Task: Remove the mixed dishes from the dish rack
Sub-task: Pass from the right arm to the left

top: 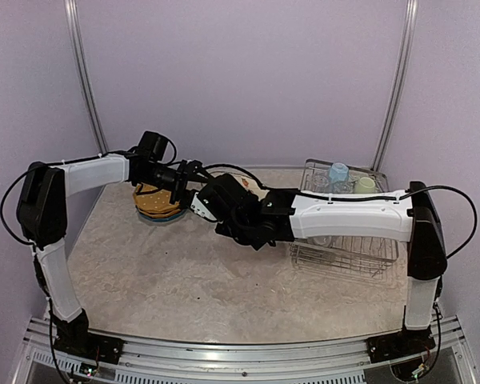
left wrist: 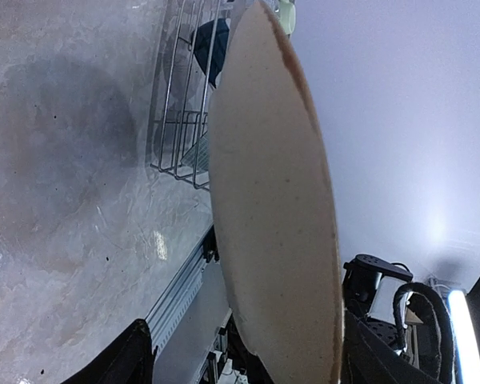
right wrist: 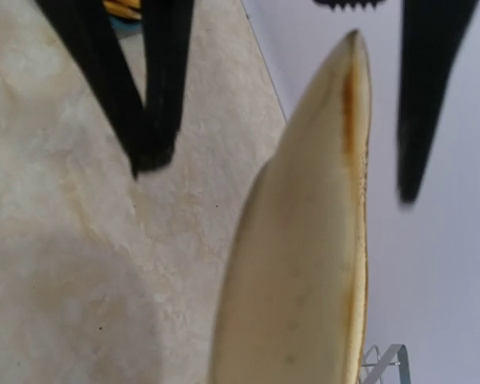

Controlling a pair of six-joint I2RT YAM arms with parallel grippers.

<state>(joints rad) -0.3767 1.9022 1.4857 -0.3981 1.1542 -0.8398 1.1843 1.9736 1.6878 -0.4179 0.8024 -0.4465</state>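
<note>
As I judge it, the step in hand is a handover in the air. The cream plate (left wrist: 272, 208) stands on its edge above the counter (top: 184, 288), between the two arms and well apart from the dish rack (top: 344, 250). The left gripper (left wrist: 248, 340) is spread wide around one rim of the plate, and the right wrist view shows a gap on both sides of that rim. The right gripper (top: 211, 205) does not show its own fingertips. Since nothing else touches the plate, I judge that it is pinching the opposite rim.

To do this well, the left gripper should go a little deeper over the rim and centre the plate before it presses together, because a glazed rim can slip. The right one should let go only when that grip is firm. After this the plate must be turned flat and lowered gently onto the stack of plates (top: 158, 206). The light blue mug (top: 338, 172) and the pale green mug (top: 366, 185) sit in the rack.
</note>
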